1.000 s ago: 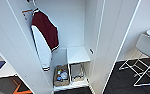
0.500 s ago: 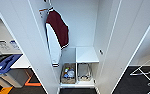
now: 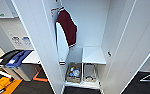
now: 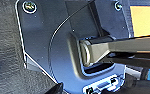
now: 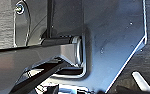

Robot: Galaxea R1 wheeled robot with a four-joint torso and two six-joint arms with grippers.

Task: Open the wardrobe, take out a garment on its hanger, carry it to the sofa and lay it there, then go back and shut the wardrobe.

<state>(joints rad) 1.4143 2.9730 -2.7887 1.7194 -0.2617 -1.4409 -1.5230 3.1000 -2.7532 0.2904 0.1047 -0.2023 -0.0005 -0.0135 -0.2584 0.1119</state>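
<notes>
we're facing the wardrobe (image 3: pixel 131 45) with both doors swung wide, a maroon jacket (image 3: pixel 67 26) hanging inside and no dark garment to be seen, so closing looks like the step, and our left fingers are open, though we cannot tell our right fingers' state.

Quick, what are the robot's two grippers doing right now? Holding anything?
Left gripper: open, holding nothing.
Right gripper: cannot be told; its fingers are not clear in the right wrist view.
</notes>
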